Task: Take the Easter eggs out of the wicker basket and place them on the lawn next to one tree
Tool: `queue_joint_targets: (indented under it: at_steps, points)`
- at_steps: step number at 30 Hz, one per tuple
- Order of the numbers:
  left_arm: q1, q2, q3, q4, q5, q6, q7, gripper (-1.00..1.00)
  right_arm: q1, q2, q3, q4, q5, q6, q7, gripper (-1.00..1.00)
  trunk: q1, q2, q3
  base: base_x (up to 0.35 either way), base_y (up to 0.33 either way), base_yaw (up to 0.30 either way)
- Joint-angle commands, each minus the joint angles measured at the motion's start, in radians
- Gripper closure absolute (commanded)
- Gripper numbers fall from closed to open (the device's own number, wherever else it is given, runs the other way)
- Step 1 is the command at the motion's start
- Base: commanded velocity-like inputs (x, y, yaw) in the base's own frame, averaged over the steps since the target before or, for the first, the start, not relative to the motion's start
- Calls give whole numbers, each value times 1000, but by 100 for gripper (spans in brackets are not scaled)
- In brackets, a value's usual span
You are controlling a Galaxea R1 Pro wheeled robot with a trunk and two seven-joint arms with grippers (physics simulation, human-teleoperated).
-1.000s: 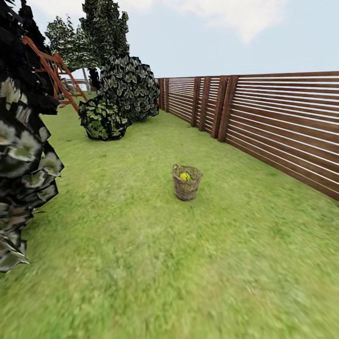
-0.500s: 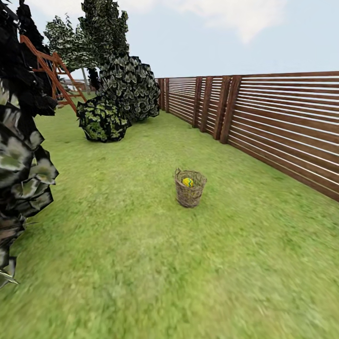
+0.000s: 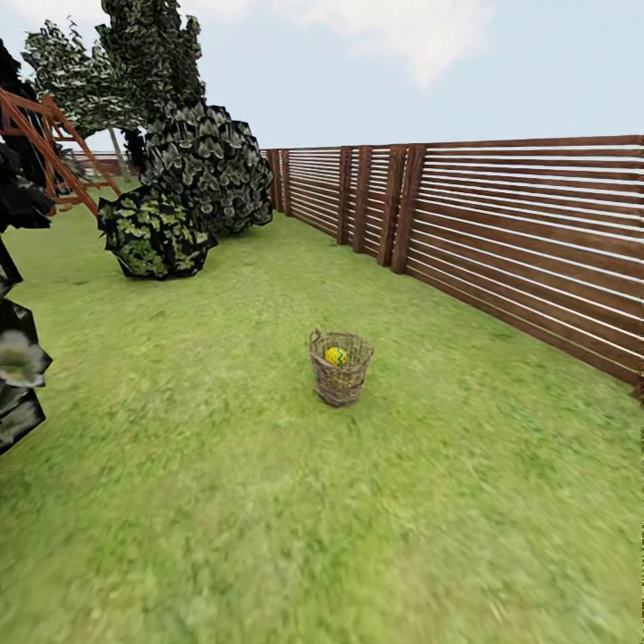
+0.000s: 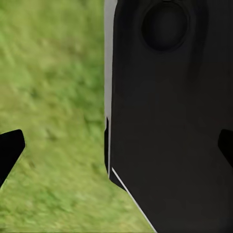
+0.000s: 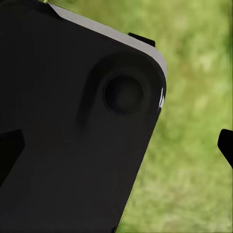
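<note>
The round brown woven wicker basket [image 3: 340,368] stands on the flat green lawn [image 3: 268,501], one yellow egg [image 3: 336,356] seen inside; both pincers are open and empty; overshooting could topple it

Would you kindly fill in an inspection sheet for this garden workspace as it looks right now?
Surface: lawn, flat green grass, blurred near the camera.
Job's things: wicker basket upright on the grass, apart from the fence; one yellow Easter egg visible inside; other eggs cannot be told.
Clutter: nothing seen.
Claws: left claw and right claw show dark fingertips at the edges of their wrist views, wide apart, holding nothing, over grass with a black robot panel beside them.
Cables: nothing seen.
Surroundings: brown slatted fence to the right; leafy bushes far left; dark foliage at left edge; red-brown wooden frame behind.
</note>
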Motion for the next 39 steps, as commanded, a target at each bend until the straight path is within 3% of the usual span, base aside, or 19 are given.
queue_joint_targets:
  at_steps: [1, 9, 39]
  points:
    - [1, 0, 3, -2, 1, -1, 0, -100, -1, 0, -2, 1, 10, -3, 1, -100, 1, 0, 0, 324, 91, -271]
    - [1, 0, 3, -2, 1, -1, 0, -100, -1, 0, -2, 1, 10, -2, 1, -100, 1, 0, 2, 324, 91, -192]
    - [1, 0, 3, -2, 1, -1, 0, -100, -1, 0, 4, 5, 18, -2, 1, -100, 1, 0, 2, 324, 91, -2]
